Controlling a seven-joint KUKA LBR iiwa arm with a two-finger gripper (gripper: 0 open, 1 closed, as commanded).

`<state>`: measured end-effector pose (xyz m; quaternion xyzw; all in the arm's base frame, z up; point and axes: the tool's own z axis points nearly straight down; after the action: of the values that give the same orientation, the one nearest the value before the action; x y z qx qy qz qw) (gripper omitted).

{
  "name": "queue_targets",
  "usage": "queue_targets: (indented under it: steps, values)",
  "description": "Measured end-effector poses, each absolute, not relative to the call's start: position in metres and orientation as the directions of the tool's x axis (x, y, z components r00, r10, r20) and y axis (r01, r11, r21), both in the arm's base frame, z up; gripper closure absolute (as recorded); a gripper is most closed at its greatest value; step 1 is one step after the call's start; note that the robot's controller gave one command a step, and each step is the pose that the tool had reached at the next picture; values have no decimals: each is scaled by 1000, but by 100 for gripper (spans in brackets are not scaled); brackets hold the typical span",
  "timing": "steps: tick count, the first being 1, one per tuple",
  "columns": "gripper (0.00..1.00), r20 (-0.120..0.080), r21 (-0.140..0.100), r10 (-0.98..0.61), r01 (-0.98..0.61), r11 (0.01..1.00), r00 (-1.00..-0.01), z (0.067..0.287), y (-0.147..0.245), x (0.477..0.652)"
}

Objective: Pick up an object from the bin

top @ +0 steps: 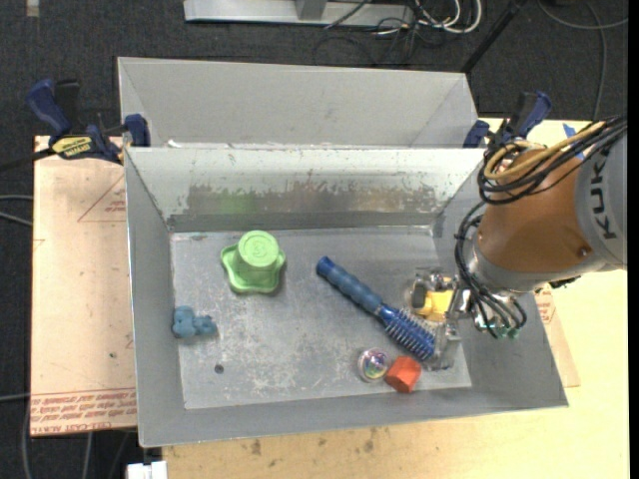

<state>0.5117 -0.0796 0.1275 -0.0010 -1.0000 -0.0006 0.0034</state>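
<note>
In the bin [300, 377] nothing had been lifted, as far as I could judge. The gripper [446, 335] sat low at the right side, just beside the bristle end of the blue brush [374, 307] and near a red block [403, 374]. Open or closed, I could not tell. Grasp and lift remained. The arm [529, 238] read "KU".

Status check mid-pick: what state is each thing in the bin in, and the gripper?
Gripper: lowered, right side of bin.
Blue hairbrush: lying flat, diagonal, bristle head by gripper.
Red block: resting by brush head.
Shiny ball: resting beside that block.
Green lobed cap: standing flat, alone, far left.
Small blue toy: lying alone, left side.
</note>
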Motion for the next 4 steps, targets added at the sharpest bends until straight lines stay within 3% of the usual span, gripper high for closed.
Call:
queue_targets:
  steps: [1,2,3,4]
  values:
    - [0,-1,2,273,273,962,-962,70,-56,523]
    - [0,-7,1,217,217,976,-976,160,-52,493]
    - [0,-7,2,99,99,995,-995,73,-40,496]
    - [100,-20,2,97,97,995,-995,75,-40,499]
